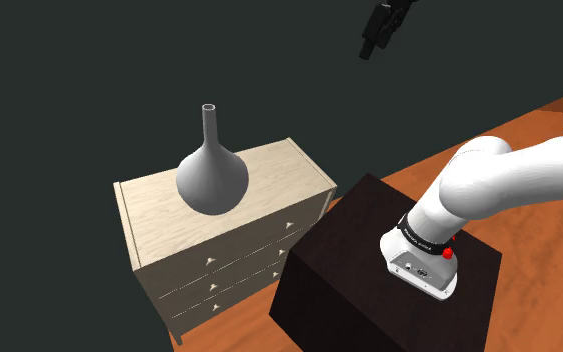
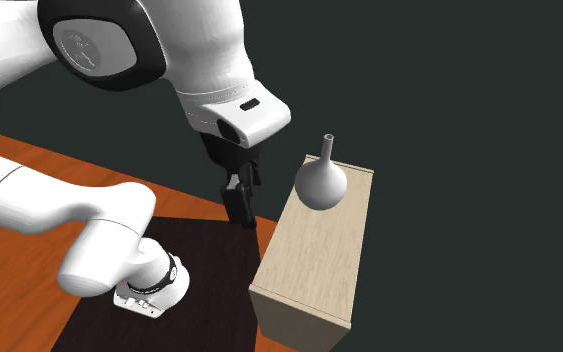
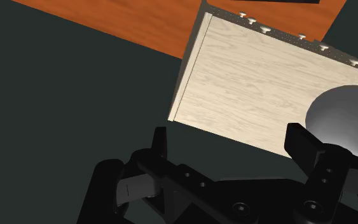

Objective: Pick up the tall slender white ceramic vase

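Centring first: shift the empty, wide-open black end effector (image 2: 241, 203) to the grey-white bulbous, slender-necked vase (image 2: 321, 181) at its 3 o'clock (second exterior view); clasp the neck.

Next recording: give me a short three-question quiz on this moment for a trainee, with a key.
1. True or false: the grey vase lies tipped on its side.
2. The vase stands on: A the floor; B the pale wooden dresser; C the dark stand.
3. Is the gripper open or shut?
Key: 1 false, it stands upright. 2 B. 3 open, its fingers apart with nothing clasped between them.
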`<control>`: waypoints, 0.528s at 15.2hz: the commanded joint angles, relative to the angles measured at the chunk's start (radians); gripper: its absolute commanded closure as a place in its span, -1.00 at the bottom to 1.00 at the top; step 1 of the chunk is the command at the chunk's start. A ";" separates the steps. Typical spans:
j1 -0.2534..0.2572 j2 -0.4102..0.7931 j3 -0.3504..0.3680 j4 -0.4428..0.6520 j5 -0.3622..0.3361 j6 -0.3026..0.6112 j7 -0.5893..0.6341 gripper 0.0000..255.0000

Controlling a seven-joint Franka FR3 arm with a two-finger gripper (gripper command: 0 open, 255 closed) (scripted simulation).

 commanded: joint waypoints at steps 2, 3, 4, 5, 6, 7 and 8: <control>0.005 0.017 0.019 0.002 0.013 0.012 0.022 -1.00; 0.010 0.036 0.037 0.005 0.026 0.024 0.044 -1.00; 0.014 0.055 0.056 0.009 0.039 0.036 0.065 -1.00; 0.019 0.076 0.074 0.015 0.051 0.048 0.087 -1.00; 0.023 0.097 0.092 0.021 0.062 0.061 0.108 -1.00; 0.027 0.120 0.110 0.029 0.072 0.073 0.130 -1.00; 0.030 0.143 0.129 0.038 0.082 0.085 0.151 -1.00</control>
